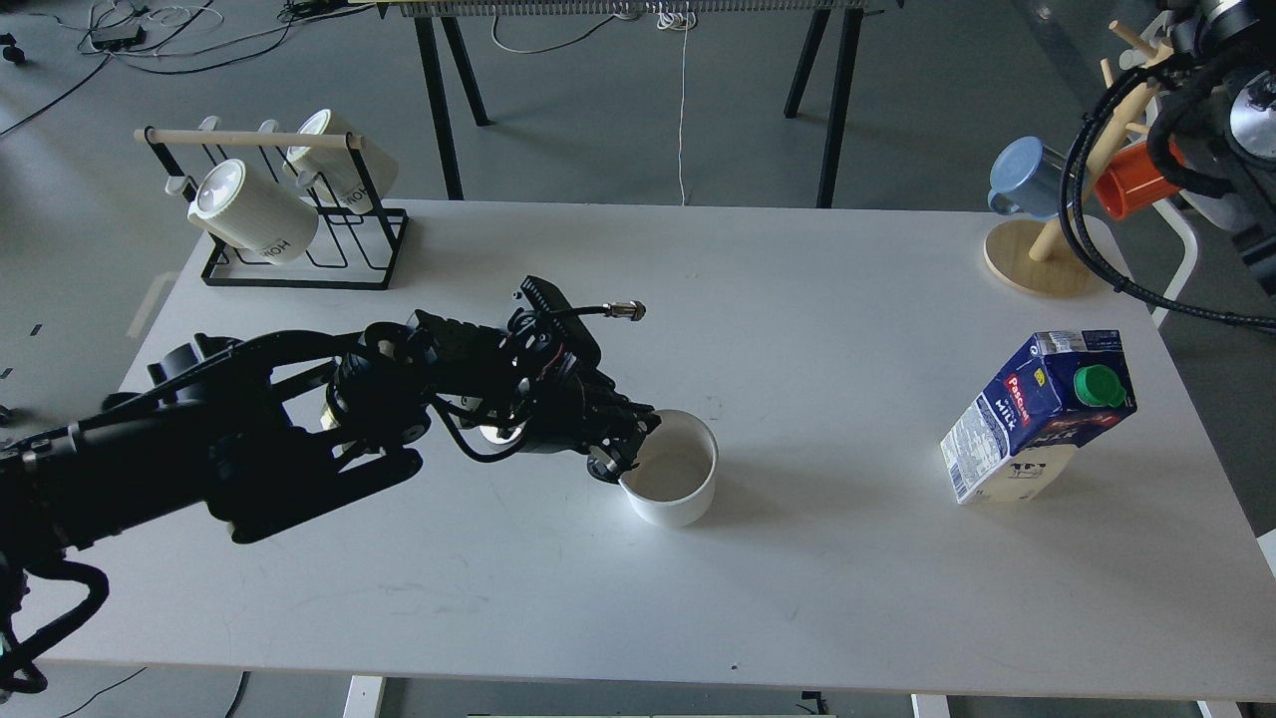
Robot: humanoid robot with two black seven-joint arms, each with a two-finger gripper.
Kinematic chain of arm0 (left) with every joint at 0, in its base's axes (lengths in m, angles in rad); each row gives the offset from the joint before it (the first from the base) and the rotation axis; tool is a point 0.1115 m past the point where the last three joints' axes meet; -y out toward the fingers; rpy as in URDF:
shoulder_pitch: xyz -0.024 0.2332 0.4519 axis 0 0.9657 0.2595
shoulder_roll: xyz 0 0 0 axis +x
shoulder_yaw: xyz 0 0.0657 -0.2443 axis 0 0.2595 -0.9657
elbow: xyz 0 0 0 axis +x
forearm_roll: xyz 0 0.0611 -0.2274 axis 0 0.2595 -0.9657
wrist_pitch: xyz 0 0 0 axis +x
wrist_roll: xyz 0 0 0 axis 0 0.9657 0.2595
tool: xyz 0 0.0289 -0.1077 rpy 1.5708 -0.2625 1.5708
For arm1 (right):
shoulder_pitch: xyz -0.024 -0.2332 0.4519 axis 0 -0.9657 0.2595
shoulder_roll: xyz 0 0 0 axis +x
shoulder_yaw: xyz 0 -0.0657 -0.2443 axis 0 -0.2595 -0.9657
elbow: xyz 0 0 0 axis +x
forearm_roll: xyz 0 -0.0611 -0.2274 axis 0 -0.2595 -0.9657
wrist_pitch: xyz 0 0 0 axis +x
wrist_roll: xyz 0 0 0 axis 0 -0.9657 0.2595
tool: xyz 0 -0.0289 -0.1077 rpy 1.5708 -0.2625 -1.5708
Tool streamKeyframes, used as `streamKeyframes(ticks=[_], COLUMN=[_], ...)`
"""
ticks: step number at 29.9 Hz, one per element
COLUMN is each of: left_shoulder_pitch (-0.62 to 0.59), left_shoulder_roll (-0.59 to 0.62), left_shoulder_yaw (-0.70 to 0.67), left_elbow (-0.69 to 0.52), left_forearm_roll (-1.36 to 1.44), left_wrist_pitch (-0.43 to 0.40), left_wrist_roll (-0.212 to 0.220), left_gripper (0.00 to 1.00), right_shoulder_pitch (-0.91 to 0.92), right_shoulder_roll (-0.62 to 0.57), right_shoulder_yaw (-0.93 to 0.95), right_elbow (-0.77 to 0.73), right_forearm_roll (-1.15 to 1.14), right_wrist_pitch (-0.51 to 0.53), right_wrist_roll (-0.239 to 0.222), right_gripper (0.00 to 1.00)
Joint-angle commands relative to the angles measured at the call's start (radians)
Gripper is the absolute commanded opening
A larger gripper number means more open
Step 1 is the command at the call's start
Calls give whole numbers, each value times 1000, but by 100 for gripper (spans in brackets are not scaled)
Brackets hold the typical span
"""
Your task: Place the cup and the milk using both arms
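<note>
The cup (674, 469) stood upright near the middle of the white table (797, 618), its cream inside open to view and its handle hidden behind the gripper. The left gripper (623, 449) was at the cup's left rim, its dark fingers at the handle, outside the cup as far as could be seen. The left arm reached in low across the table from the left edge.

The milk (1037, 417) stood well apart to the right, close to the table's right edge, green cap facing the camera. The right arm showed only as cables and housing at the upper right corner; its gripper was out of view.

At the far left corner a black wire rack (329, 261) held two ribbed cream mugs (249, 214). At the far right corner a wooden mug tree (1042, 254) carried a blue mug (1022, 179) and an orange mug (1131, 179).
</note>
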Motion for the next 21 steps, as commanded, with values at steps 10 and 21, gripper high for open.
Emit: streamKeyframes(ticks=[10,21], left_shoulder_pitch=[2,10], left_shoulder_roll=[155,253], left_shoulder_yaw=[-212,-442], left_elbow=[-13,157], left_forearm_roll=[-333,-1256], left_wrist_pitch=[0,0], left_wrist_roll=[-46,-54], left_gripper=[56,99], right_shoulder_pitch=[-5,-189], right_shoulder_roll=[-32,-217], right_shoulder_yaw=[-1,24], right_elbow=[17,221], right_forearm_roll=[2,21], right_wrist_pitch=[0,0], right_wrist_roll=[0,6], right_gripper=[100,100])
